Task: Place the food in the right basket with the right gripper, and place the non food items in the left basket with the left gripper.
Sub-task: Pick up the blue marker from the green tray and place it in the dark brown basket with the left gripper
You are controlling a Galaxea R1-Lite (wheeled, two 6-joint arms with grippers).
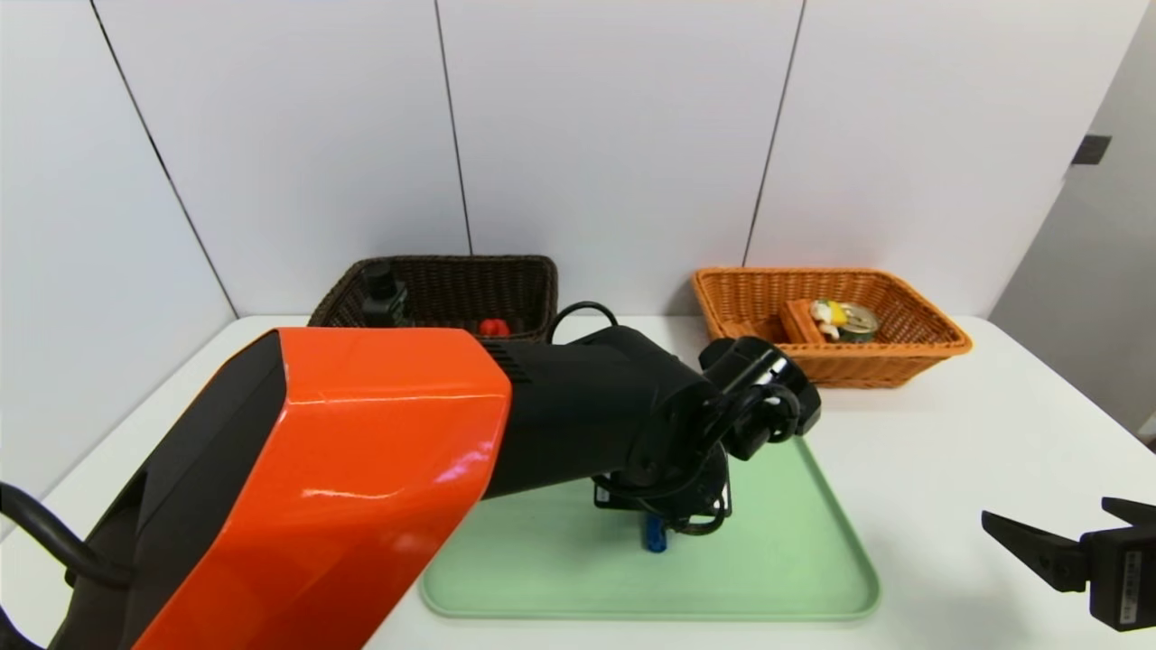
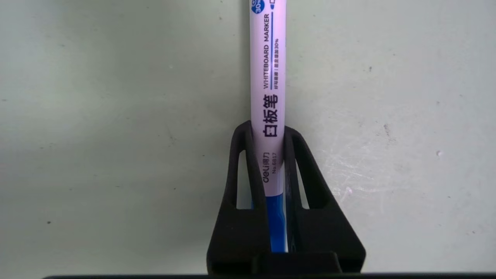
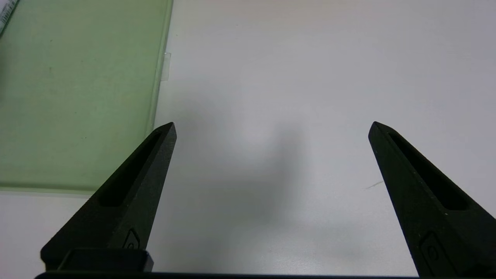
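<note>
Pinching shut on the white-and-blue plastic marker [image 2: 268, 77], the black left gripper [image 2: 268, 143] is over the green tray [image 1: 768, 578]. The marker looks light, stiff and smooth; its middle seems best to hold. The black right gripper [image 3: 272, 124] waits wide open and empty, at four o'clock from the tray.

A white whiteboard marker [image 2: 268, 97] with blue accents lies on the green tray [image 1: 768, 560].

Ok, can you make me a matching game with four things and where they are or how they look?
1. marker
2. right gripper
3. tray
4. tin can

A. green, flat on the table
B. in the orange basket
C. between the left gripper's fingers
D. open, beside the tray

Pairs: 1-C, 2-D, 3-A, 4-B
</note>
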